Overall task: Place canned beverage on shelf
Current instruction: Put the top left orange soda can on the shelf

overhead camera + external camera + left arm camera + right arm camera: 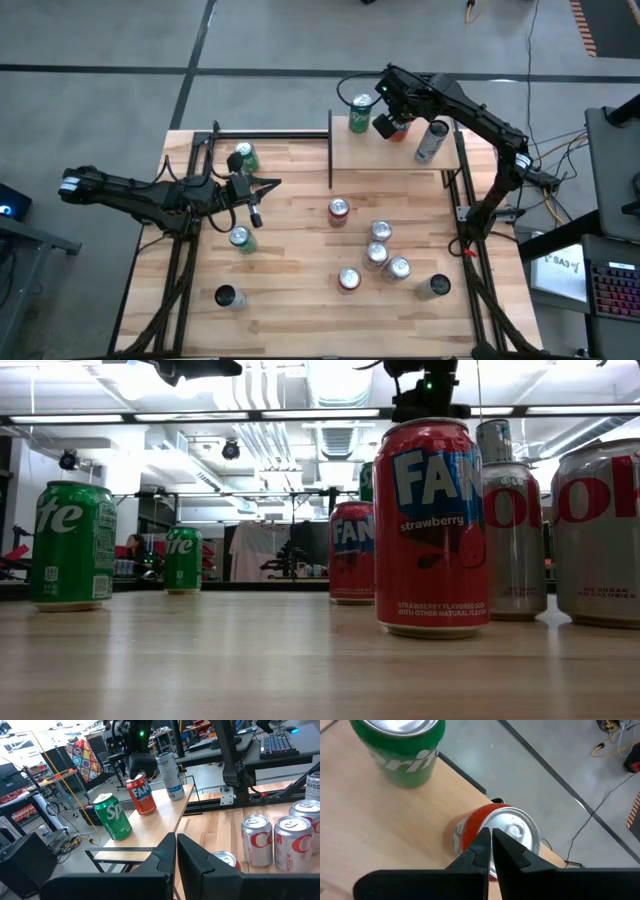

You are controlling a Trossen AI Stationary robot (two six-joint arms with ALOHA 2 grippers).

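Right gripper (491,837) up over the shelf (345,155), fingers pressed together with no gap, nothing between them — tips poised just above the top of a red Fanta can (495,837) that stands upright on the light wood board. Whether the tips touch the lid cannot be told. Just beside that can on the shelf: a green Sprite can (360,113) on one side and a taller silver can (431,141) on the other, all three upright and a little apart.

Left gripper (176,851) high over the left part of the table (300,300), also closed tight and empty, waiting near two green cans (243,157) there.

On the tabletop in front of the shelf, a loose cluster: one red can (339,210), several silver cans (381,232) close together, another red can (349,279), a grey one (434,287) off to the right, and a dark can (228,297) alone near the front left.
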